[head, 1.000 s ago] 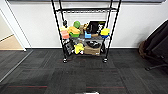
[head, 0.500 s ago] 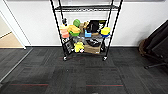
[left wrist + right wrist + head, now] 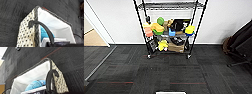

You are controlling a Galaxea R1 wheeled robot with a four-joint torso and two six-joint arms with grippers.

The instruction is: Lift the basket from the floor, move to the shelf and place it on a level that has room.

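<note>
The basket (image 3: 25,35), beige woven with a pale lining, hangs above the dark carpet floor (image 3: 134,67). Its white rim (image 3: 170,92) shows at the near edge of the head view. My left gripper (image 3: 50,44) is shut on one dark handle loop (image 3: 42,26). My right gripper (image 3: 50,92) is shut on the other loop (image 3: 48,79). Something blue (image 3: 35,84) and a white item lie inside. Straight ahead against the wall stands the shelf (image 3: 170,30), a black wire rack. Its lower tiers are crowded with toys and boxes, while a bare wire level (image 3: 170,5) shows above them.
A thin red line (image 3: 114,82) crosses the carpet between me and the rack. A doorway with tan wooden flooring (image 3: 91,38) opens at the left, with a metal floor strip (image 3: 99,65) beside it. Dark furniture (image 3: 239,45) stands at the right.
The whole head view has shifted: the rack now sits higher in the view at about the same size, so the camera has risen or tilted. The basket stays hanging from both grippers.
</note>
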